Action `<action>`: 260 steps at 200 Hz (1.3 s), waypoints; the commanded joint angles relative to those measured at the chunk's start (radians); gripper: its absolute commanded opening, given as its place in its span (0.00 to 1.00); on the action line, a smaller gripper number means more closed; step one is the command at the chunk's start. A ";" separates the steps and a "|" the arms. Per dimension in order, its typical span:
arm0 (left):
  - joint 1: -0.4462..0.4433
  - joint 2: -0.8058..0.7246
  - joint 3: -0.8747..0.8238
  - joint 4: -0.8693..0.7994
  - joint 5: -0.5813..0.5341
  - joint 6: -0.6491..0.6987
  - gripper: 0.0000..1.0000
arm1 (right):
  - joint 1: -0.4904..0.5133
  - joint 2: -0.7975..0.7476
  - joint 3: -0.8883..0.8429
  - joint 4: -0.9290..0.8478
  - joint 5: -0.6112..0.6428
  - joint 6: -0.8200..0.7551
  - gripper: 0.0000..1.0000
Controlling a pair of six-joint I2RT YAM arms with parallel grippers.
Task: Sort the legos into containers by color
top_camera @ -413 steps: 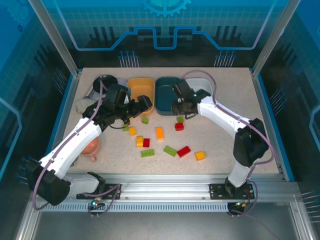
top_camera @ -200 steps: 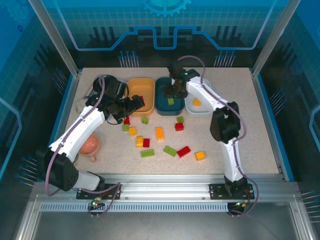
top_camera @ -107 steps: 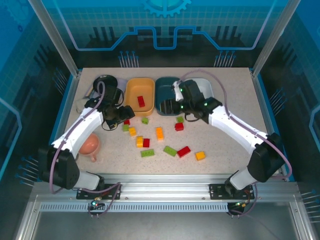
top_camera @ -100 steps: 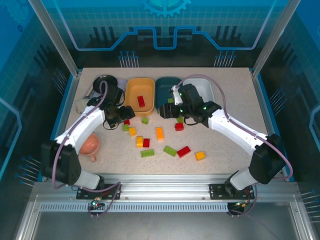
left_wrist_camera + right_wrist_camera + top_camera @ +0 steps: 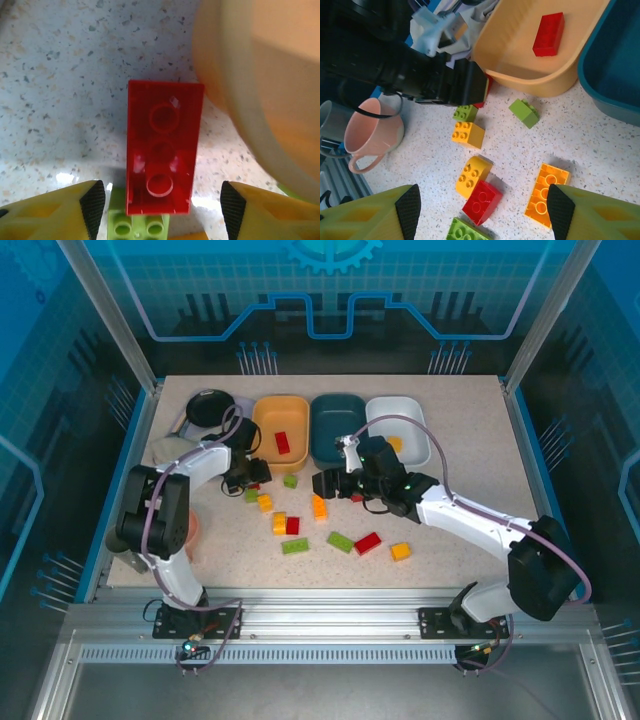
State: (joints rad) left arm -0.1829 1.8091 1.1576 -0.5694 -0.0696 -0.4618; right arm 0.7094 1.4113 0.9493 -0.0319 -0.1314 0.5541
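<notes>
Back from the bins of a second ago, both arms now work the loose bricks. We find a red brick lying on the table just beside the orange bin, its end overlapping a green brick. The left claw straddles it, jaws apart and clear of its sides. We judge it light, stiff and slick, best pinched across its long flat sides. The right claw hangs open. The left wrist view gives us the overlap; the right wrist view adds a second red brick inside that bin.
</notes>
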 commanded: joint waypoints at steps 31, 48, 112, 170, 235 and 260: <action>0.022 0.076 0.050 0.038 -0.040 0.028 0.56 | 0.010 -0.033 0.004 -0.014 0.019 0.022 0.70; 0.022 0.087 0.057 0.037 -0.046 0.030 0.48 | 0.012 -0.028 0.009 -0.023 0.020 0.026 0.70; 0.020 -0.049 -0.032 -0.026 -0.155 -0.041 0.23 | 0.012 -0.018 0.037 -0.035 0.044 0.016 0.70; 0.017 -0.221 0.137 -0.225 -0.155 -0.038 0.23 | -0.007 0.005 0.121 -0.049 0.087 0.009 0.70; -0.031 0.191 0.625 -0.373 -0.114 0.007 0.24 | -0.101 0.130 0.278 -0.159 0.108 0.043 0.70; -0.041 0.335 0.749 -0.432 -0.126 0.002 0.24 | -0.138 0.155 0.307 -0.199 0.102 0.069 0.70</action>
State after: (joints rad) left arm -0.2111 2.0319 1.8156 -0.8722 -0.2016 -0.4774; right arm 0.6033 1.5459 1.2102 -0.1619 -0.0402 0.5892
